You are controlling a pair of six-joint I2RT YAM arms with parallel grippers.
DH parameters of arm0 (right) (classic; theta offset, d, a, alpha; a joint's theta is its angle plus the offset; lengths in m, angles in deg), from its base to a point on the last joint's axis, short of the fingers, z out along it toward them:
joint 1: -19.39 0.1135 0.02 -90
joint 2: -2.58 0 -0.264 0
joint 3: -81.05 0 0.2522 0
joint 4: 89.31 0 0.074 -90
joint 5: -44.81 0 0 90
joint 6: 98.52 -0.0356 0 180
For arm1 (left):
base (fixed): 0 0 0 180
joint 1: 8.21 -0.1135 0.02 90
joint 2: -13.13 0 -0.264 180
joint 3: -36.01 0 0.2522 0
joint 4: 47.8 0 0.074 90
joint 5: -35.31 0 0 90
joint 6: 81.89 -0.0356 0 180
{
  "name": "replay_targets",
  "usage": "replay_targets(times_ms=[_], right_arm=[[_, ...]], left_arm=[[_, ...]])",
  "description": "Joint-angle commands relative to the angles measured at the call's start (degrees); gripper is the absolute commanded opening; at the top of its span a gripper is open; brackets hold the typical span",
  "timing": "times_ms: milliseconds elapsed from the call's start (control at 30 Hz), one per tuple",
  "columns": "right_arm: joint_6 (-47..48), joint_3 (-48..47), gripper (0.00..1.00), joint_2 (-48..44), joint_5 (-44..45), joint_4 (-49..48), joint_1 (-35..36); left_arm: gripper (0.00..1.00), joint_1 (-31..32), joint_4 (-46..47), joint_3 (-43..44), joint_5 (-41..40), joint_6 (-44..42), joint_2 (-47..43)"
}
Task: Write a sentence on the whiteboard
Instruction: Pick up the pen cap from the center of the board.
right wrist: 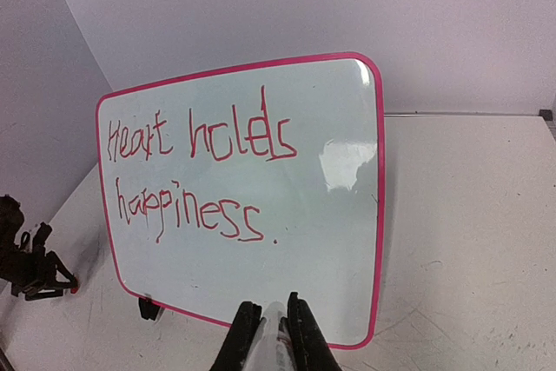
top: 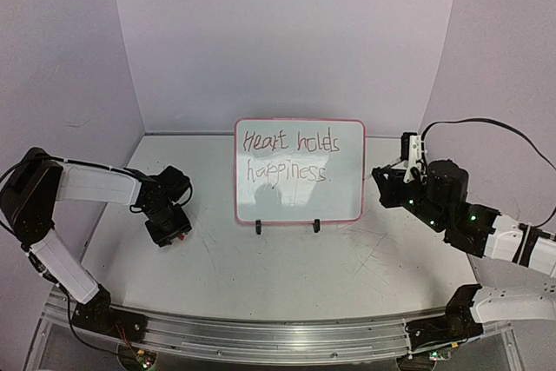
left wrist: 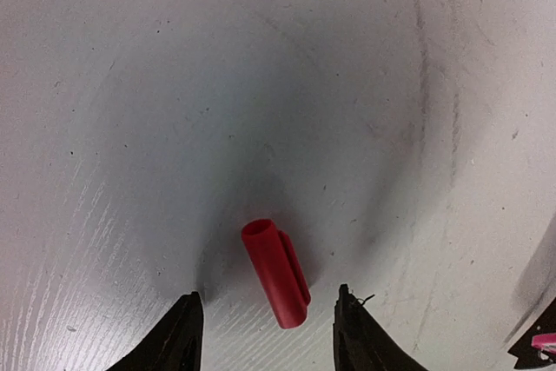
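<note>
Whiteboard (right wrist: 330, 241), handwritten in red, apparently "Heart holds happiness."

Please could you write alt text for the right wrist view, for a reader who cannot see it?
An upright whiteboard with a pink rim carries red handwriting: "Heart holds happiness." At the bottom edge, the right gripper is closed on a pale marker pointing toward the board.

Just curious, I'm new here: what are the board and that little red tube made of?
Board: glossy white surface, given the bright glare patch; pink rim looks plastic. Red tube: seemingly smooth moulded plastic, dull sheen, hollow at one end; possibly a pen cap.
</note>
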Motion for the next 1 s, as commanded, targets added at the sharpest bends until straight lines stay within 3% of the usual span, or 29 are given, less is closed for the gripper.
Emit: replay_targets(times_ms=[0, 133, 267, 400, 567, 633, 800, 967], right_arm=[[-0.34, 0.99, 0.00, -2.17, 0.43, -2.09, -0.15], [-0.52, 1.32, 0.00, -2.29, 0.60, -2.11, -0.15], [-0.61, 1.40, 0.00, -2.03, 0.43, -2.27, -0.15], [-0.91, 1.46, 0.00, -2.57, 0.06, -2.23, -0.15], [-0.63, 1.18, 0.00, -2.06, 0.12, -2.16, -0.15], [-0.32, 0.47, 0.00, -1.31, 0.38, -1.70, -0.15], [0.47, -1.65, 0.00, -0.20, 0.53, -1.42, -0.15], [3.95, -7.10, 0.00, 2.97, -4.37, 0.96, -0.15]], left_arm=[[0.49, 0.86, -0.47, 1.54, -3.01, 3.73, 2.14], [0.43, 0.91, -0.55, 1.72, -5.70, 4.32, 4.22], [0.27, 0.89, -0.55, 3.84, -7.61, 2.68, 8.34], [0.22, 0.81, -0.47, 3.94, -8.39, 1.49, 11.85], [0.09, 0.89, -0.36, 3.95, -7.98, -0.07, 11.47], [0.00, 0.90, -0.30, 4.19, -7.02, -2.38, 10.18], [0.00, 0.95, 0.07, 3.76, -4.50, -8.95, 1.88], [0.00, 1.30, 8.66, -0.32, 3.58, -19.88, -13.79]])
